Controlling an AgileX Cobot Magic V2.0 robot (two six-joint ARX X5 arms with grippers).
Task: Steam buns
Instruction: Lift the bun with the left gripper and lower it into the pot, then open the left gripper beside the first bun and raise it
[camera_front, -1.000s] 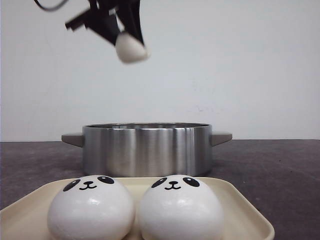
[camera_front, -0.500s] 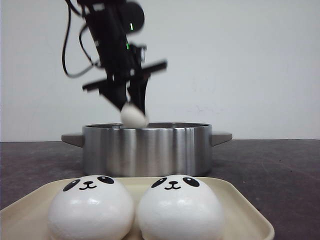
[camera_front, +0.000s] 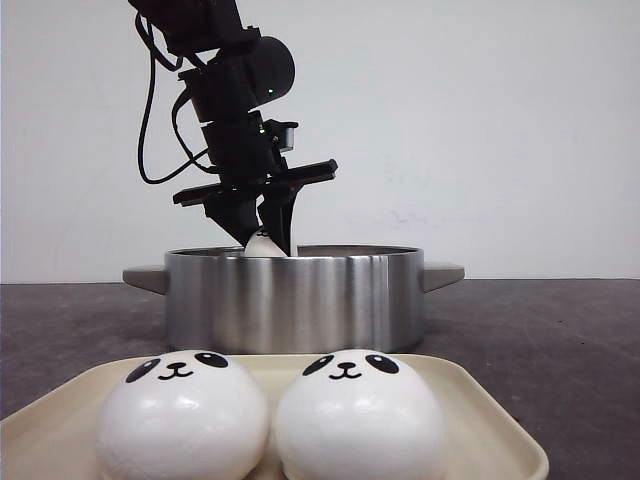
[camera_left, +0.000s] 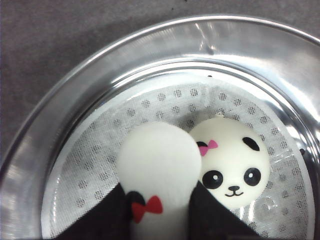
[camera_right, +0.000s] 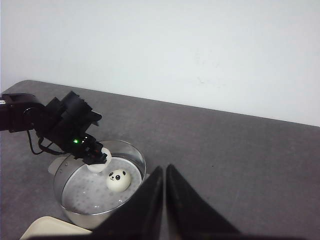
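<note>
My left gripper (camera_front: 262, 238) is shut on a white bun with a red bow (camera_left: 157, 167) and holds it low inside the steel pot (camera_front: 295, 298), its top just showing above the rim (camera_front: 262, 244). A second panda bun with a pink bow (camera_left: 232, 162) lies on the perforated white liner (camera_left: 90, 170) in the pot, right beside the held one; it also shows in the right wrist view (camera_right: 119, 180). Two more panda buns (camera_front: 182, 412) (camera_front: 360, 412) sit side by side on the cream tray (camera_front: 490, 430) in front of the pot. My right gripper (camera_right: 165, 200) is shut and empty, high above the table.
The pot has two side handles (camera_front: 443, 274) and stands on a dark grey table (camera_right: 240, 160) before a white wall. The cream tray's corner (camera_right: 50, 227) shows by the pot in the right wrist view.
My left gripper has come down from high above the pot with the bun, which now sits partly below the pot's rim. The tray buns and the right arm have not moved.
</note>
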